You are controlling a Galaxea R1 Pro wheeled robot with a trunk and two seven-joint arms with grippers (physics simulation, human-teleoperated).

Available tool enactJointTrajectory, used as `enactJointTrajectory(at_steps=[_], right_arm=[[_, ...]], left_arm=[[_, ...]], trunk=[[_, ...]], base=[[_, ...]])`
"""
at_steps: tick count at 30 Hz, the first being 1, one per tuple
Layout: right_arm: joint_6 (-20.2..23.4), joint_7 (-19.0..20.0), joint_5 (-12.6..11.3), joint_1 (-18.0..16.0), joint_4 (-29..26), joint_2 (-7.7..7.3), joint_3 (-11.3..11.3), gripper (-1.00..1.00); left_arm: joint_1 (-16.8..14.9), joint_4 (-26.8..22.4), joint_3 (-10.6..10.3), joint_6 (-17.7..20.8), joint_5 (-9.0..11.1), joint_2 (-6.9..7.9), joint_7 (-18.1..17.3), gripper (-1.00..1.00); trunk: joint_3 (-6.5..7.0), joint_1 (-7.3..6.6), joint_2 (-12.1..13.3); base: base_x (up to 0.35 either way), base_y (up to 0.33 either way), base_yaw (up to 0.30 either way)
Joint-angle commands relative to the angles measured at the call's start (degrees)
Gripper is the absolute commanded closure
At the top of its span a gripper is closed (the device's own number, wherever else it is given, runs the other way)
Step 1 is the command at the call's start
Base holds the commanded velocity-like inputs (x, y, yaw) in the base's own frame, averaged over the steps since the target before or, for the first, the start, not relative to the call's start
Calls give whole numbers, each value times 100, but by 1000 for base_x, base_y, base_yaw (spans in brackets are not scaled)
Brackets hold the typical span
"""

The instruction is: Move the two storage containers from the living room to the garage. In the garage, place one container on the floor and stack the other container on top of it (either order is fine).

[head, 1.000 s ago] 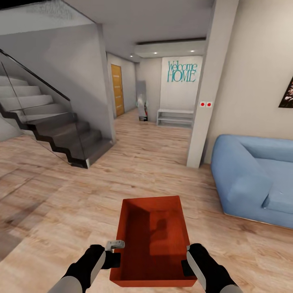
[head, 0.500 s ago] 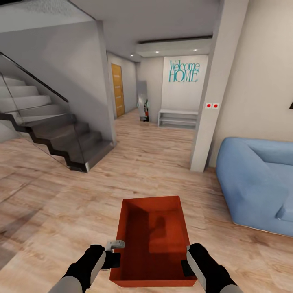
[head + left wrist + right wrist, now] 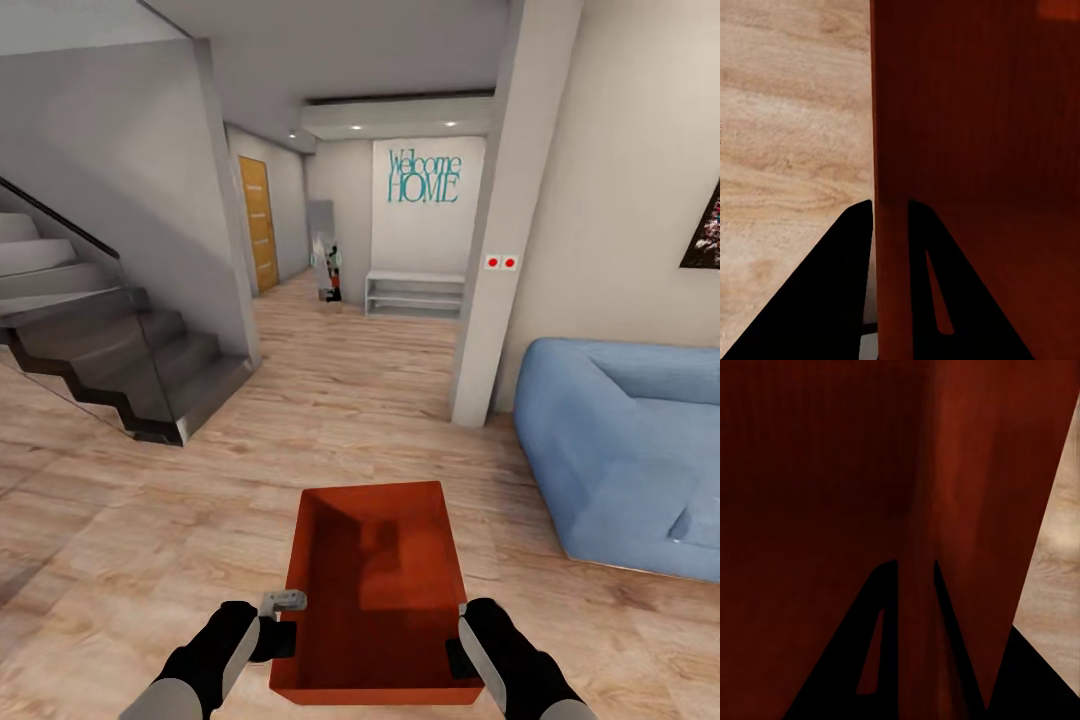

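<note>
Container, red-orange, sits low at centre frame, carried between both arms, long axis running toward the hallway at upper centre. Left gripper jaws pinch its left wall; right gripper jaws pinch the right wall, over wood-plank floor.

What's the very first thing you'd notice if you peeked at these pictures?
The bright red-orange storage container, held out low in front between the left pincer and right pincer, each clamped on a side wall. Next, the big blue sofa at the right, then the teal "Welcome HOME" lettering on the far wall.
</note>
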Motion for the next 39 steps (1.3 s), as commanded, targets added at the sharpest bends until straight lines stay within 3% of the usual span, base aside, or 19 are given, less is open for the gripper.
enactJointTrajectory(at_steps=[1,31,39], right_arm=[[-54,-23,-362,-7,-13,81,9,100],[-54,-21,-362,-7,-13,81,9,100],[-54,-22,-362,-7,-10,81,9,100]], left_arm=[[2,-2,17,39,101,-10,-19,100],[2,-5,18,39,101,-10,-19,100],[2,-6,16,39,101,-10,-18,100]], trunk=[[-6,3,-4],[-5,3,-4],[-5,3,-4]], base=[[318,113,-48],[318,113,-3],[318,113,-181]])
